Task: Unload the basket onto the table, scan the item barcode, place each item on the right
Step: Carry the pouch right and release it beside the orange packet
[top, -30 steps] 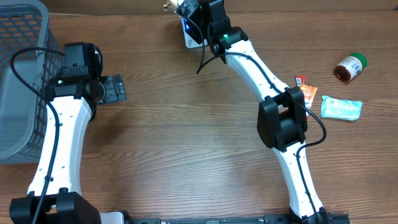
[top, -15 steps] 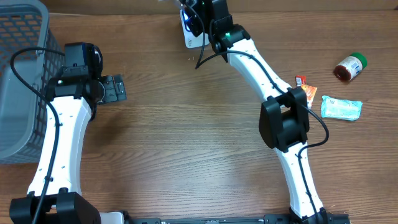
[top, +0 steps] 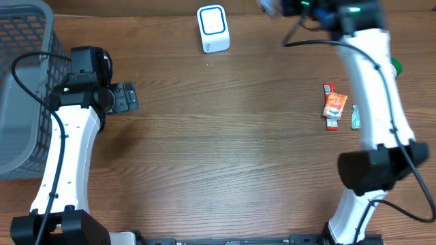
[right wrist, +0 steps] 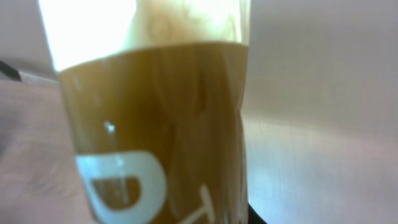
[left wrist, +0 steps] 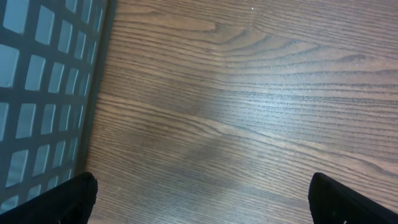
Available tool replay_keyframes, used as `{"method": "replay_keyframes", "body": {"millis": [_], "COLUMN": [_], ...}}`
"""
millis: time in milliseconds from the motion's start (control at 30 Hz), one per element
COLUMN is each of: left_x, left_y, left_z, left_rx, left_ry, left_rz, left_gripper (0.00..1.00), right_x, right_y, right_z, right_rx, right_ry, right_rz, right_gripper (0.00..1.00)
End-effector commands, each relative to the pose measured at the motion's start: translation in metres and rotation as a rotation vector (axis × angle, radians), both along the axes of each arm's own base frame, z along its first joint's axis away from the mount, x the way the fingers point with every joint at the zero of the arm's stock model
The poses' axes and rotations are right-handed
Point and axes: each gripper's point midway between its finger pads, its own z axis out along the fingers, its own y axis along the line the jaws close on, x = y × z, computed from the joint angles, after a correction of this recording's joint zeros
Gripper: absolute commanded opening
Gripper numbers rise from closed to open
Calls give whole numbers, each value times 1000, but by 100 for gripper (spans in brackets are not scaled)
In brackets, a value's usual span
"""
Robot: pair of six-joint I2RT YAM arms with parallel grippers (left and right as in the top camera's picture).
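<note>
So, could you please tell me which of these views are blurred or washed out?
Right wrist: the brown packet fills about half the frame, out of focus, its top washed out white. Overhead: blur around the right gripper. Left wrist: sharp wood grain on the table.

Overhead camera looked straight down on the table [top: 225,156] from well above. Left wrist camera faced down, close over wood beside the basket [left wrist: 37,93], a patch the overhead shared. Right wrist camera sat hard against a blurred brown packet [right wrist: 155,124].
</note>
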Motion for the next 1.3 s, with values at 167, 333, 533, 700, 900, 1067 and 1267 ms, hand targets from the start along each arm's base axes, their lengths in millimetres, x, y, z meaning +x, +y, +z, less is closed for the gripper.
{"method": "replay_keyframes", "body": {"millis": [167, 333, 533, 700, 900, 1067, 1267], "left_x": [2, 2, 2, 2, 2, 2, 2], "left_y": [2, 2, 2, 2, 2, 2, 2], "left_z": [1, 1, 1, 1, 1, 1, 1], "left_rx": [10, 10, 10, 10, 10, 10, 10], "left_ry": [-1, -1, -1, -1, -1, -1, -1], "left_rz": [-5, -5, -5, -5, -5, -5, -5], "left_gripper": [100, 100, 100, 100, 100, 100, 100], "right_x": [-85, -118, -148, -167, -180, -174, -166], "right_y": [-43, -75, -96, -115, -159, -199, -222], "right_z": [-108, -164, -213, -233, -238, -227, -217], "right_rx": [29, -76, -157, -270, -523, -743, -853], "right_ry": [594, 797, 940, 1005, 1029, 978, 925], "right_rz": [-23, -103, -145, -179, -292, -378, -441], "right_gripper": [4, 4, 4, 3, 4, 4, 5]}}
